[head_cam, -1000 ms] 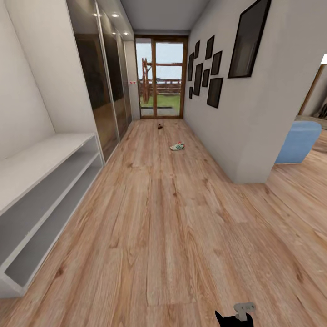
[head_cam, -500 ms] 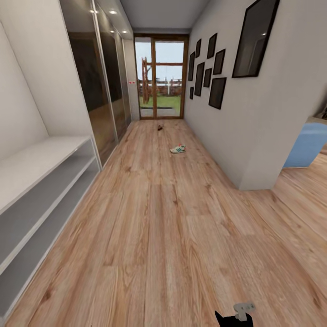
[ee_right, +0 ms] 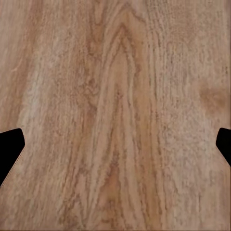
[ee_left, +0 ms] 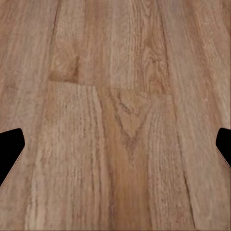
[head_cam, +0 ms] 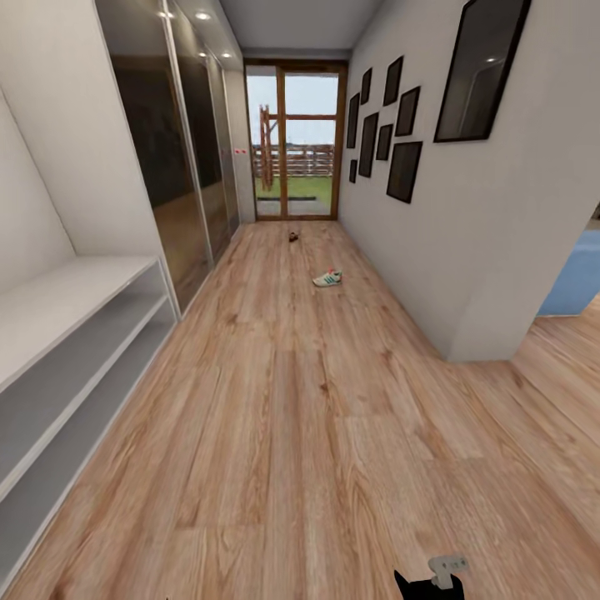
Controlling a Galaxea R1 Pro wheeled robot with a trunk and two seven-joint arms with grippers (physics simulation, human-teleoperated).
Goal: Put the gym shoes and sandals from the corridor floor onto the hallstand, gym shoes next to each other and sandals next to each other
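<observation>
Transit phase: one gym shoe (head_cam: 327, 277) lies on the corridor floor (head_cam: 308, 433) at about 12 o'clock, well down the hall, with a small dark item, likely a sandal (head_cam: 292, 237), beyond it near the glass door (head_cam: 293, 143). Grey two-shelf bench (head_cam: 58, 333) at 9 o'clock has no upper shelves visible, but is probably the target rack. Both wrist views look straight down at planks, left gripper (ee_left: 115, 149) and right gripper (ee_right: 115, 149) fingers wide apart and empty, presumably stowed for driving.
</observation>
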